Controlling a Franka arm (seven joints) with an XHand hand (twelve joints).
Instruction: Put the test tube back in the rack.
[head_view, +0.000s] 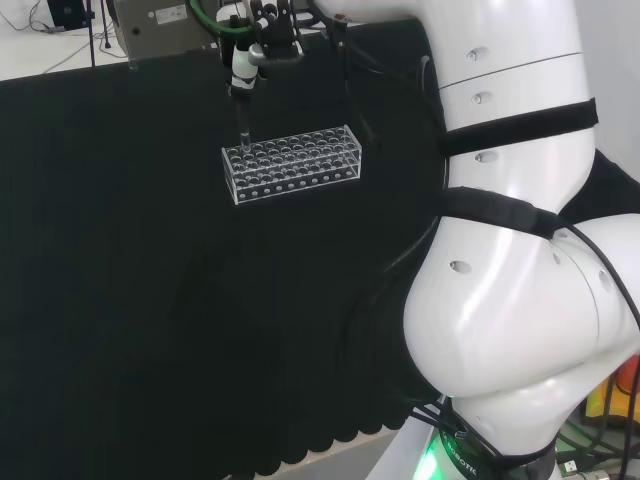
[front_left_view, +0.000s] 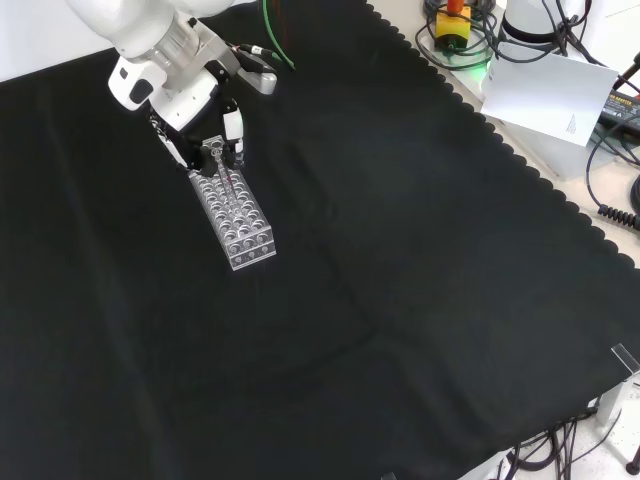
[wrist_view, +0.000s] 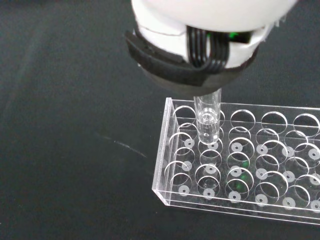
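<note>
From behind the arm, the hand (head_view: 252, 45) hangs above the left end of the clear rack (head_view: 291, 163) on the black cloth (head_view: 120, 280), its fingers curled round a glass tube (head_view: 243, 128) that points straight down — the tube's lower end sits at the rack's top, at a hole near the far corner.

From the front, the hand (front_left_view: 195, 120) is at the rack's (front_left_view: 235, 218) far end, the tube (front_left_view: 222, 160) pinched upright over the second row from that end.

At the wrist, the tube (wrist_view: 207, 117) comes down from under the palm (wrist_view: 200, 50) into the rack (wrist_view: 240, 165) — its rounded tip is just inside a hole near the corner, in the second row from the end.
</note>
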